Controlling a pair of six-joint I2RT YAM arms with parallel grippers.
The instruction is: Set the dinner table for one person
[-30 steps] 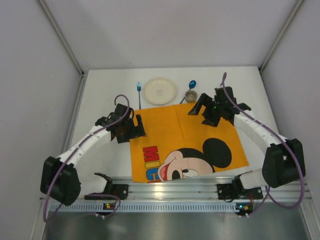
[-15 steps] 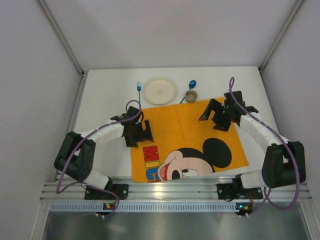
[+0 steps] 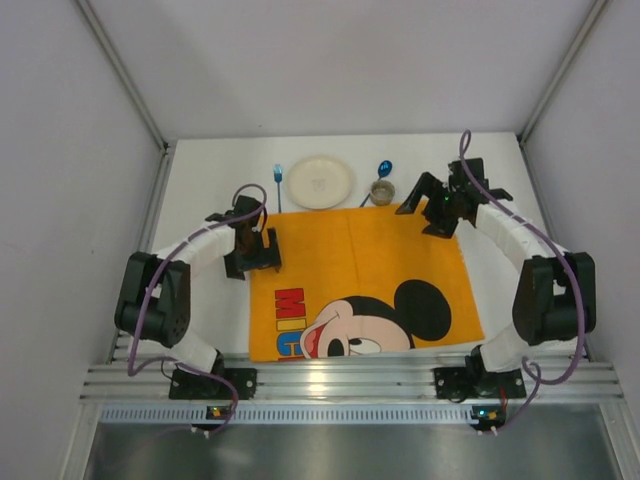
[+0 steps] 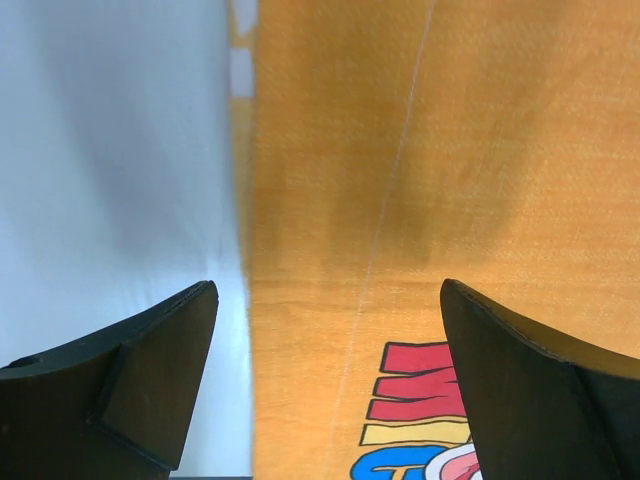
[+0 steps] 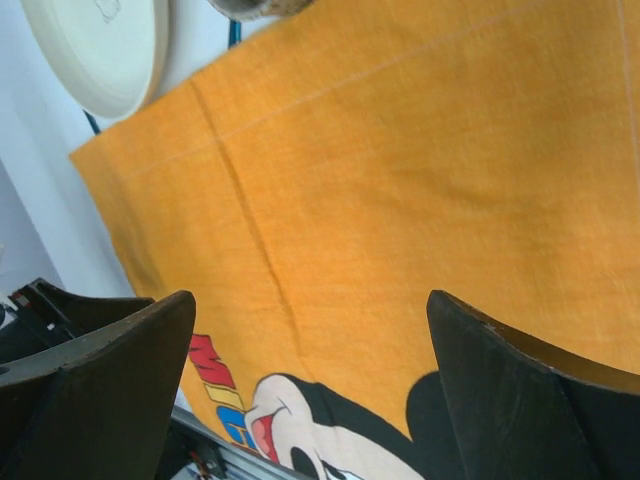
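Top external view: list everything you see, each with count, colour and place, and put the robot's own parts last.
large white rectangular tabletop: one, white, under everything
orange Mickey Mouse cloth placemat: one, orange, centre
cream round plate: one, cream, beyond the placemat
thin blue utensil: one, blue, left of the plate
blue spoon: one, blue, right of the plate
small round cup: one, brownish, placemat's far edge
left gripper: one, black, open, placemat's left edge
right gripper: one, black, open, above placemat
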